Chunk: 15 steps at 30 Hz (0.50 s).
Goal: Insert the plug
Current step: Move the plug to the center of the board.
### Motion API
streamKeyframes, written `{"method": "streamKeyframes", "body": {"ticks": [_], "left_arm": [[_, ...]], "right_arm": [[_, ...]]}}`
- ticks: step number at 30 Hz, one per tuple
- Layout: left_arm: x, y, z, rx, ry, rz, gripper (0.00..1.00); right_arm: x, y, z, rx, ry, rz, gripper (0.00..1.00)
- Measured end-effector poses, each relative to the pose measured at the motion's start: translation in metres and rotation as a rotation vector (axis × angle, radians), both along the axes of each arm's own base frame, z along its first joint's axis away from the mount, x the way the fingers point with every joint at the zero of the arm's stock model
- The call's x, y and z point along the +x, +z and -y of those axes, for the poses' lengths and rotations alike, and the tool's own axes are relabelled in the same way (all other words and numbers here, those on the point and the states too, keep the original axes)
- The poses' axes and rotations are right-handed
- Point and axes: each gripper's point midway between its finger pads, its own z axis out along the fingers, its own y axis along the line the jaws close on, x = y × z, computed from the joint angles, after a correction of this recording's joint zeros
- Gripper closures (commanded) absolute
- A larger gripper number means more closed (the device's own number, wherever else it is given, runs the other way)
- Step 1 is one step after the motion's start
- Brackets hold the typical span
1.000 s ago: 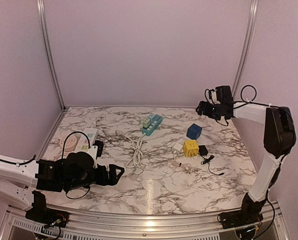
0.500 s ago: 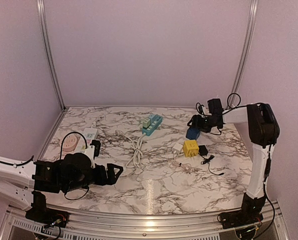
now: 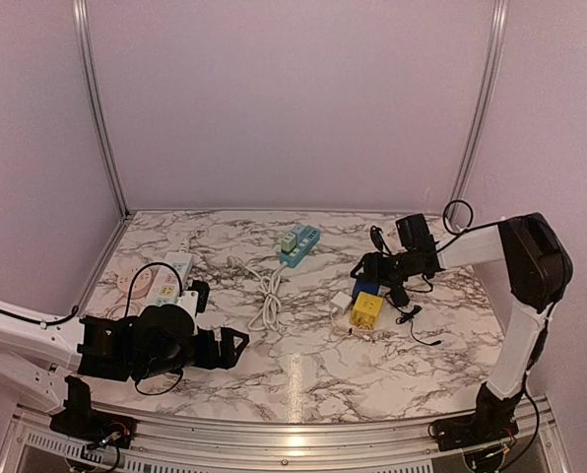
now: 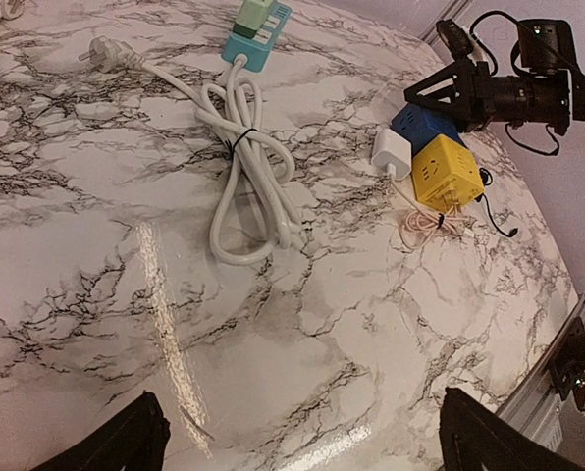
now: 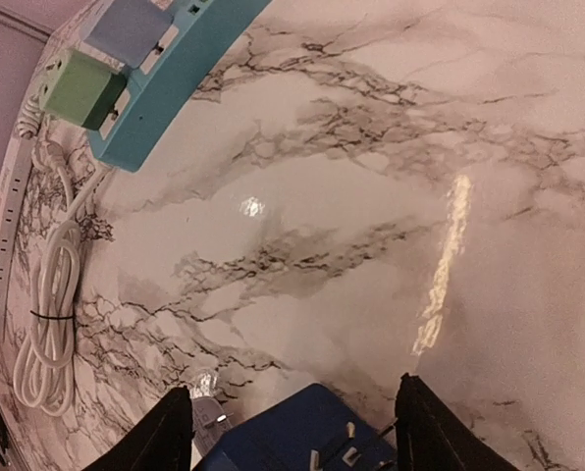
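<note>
A blue plug cube (image 5: 292, 432) with metal prongs on its upper face sits between the fingers of my right gripper (image 5: 292, 392). The jaws stand close on either side of it, and no gaps show, so it is closed on the cube. From above, the right gripper (image 3: 364, 268) is low over the blue cube (image 3: 365, 290), which touches a yellow cube (image 3: 365, 309) and a white adapter (image 3: 343, 301). A teal power strip (image 3: 299, 244) lies at the back centre with green and blue adapters in it. My left gripper (image 3: 236, 347) hovers wide open and empty at front left.
The teal strip's coiled white cord (image 3: 267, 301) lies mid-table, its round plug (image 4: 101, 51) toward the left. A white and pink strip (image 3: 156, 281) lies at the left edge. A black adapter (image 3: 400, 296) with a thin cable sits right of the cubes.
My right arm swung from the back right corner forward and down onto the cubes. The blue and yellow cubes slid toward the front. The left gripper edged slightly right.
</note>
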Motion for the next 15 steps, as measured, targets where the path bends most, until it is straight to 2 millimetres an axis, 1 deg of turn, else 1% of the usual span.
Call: {"method": "streamKeyframes", "body": {"ticks": [3, 6, 9, 11, 13, 15], "left_arm": [[0.0, 0.0, 0.001, -0.003, -0.003, 0.0, 0.01], [0.0, 0.0, 0.001, -0.003, -0.004, 0.0, 0.01], [0.0, 0.0, 0.002, -0.004, -0.005, 0.002, 0.01], [0.0, 0.0, 0.003, -0.004, -0.006, 0.003, 0.01], [0.001, 0.0, 0.005, -0.002, -0.007, 0.003, 0.01], [0.002, 0.001, 0.007, -0.003, -0.009, 0.005, 0.01]], "right_arm": [[-0.037, 0.002, -0.021, -0.006, 0.061, -0.01, 0.35], [-0.068, 0.001, -0.04, -0.017, 0.117, -0.017, 0.35], [-0.089, 0.001, -0.055, -0.025, 0.154, -0.017, 0.34], [-0.099, 0.001, -0.066, -0.029, 0.171, -0.011, 0.3], [-0.106, 0.003, -0.075, -0.03, 0.189, -0.002, 0.22], [-0.109, 0.009, -0.08, -0.024, 0.197, 0.011, 0.15]]}}
